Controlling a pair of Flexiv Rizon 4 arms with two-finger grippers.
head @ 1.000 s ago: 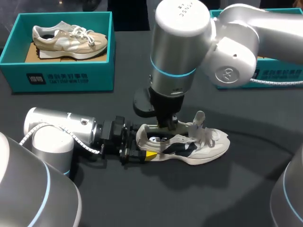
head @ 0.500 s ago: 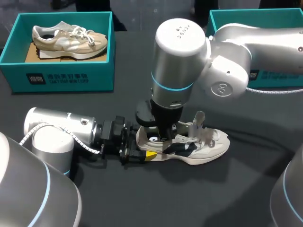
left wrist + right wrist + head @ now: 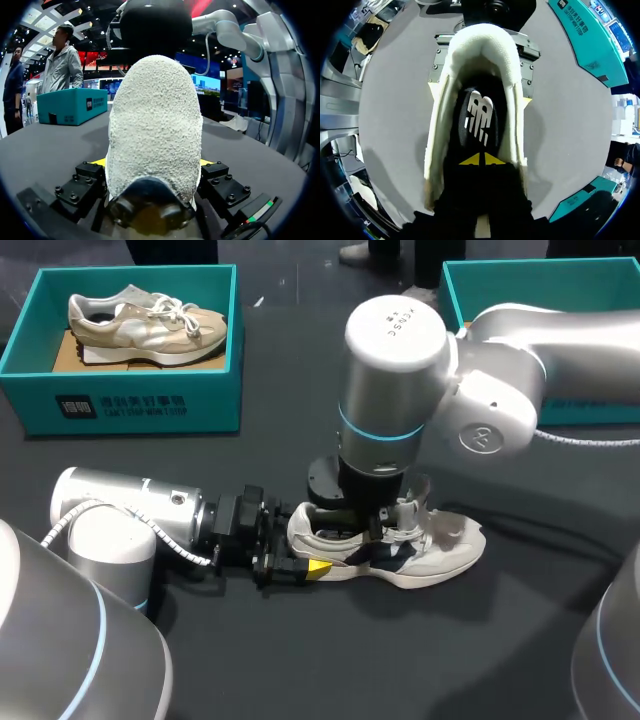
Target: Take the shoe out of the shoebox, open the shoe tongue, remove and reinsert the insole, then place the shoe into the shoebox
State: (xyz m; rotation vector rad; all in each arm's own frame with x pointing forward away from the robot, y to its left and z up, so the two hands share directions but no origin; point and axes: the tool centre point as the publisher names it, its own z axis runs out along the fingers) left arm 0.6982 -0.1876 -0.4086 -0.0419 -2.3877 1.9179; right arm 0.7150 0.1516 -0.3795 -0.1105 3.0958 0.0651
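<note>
Dark, matte bench (image 3: 400,660) filled the frame. At its lower middle the shoe (image 3: 440,552) was set upright on its sole, outside any box, with the toe turned to the right. The upper was made of cream mesh with navy panels, and the heel (image 3: 155,125) was rounded and nubbly.

That heel was clamped from both sides by the left end effector (image 3: 298,552), judged to be a brace against sliding. From above, the right end effector (image 3: 482,160) was sunk into the padded opening, yellow tips pressed together over the dark insole (image 3: 477,117). Whether the insole was pinched could not be told.

One teal shoebox (image 3: 480,280) was seen at upper right. A second teal box (image 3: 120,405) at upper left was occupied by a beige shoe (image 3: 140,325).
</note>
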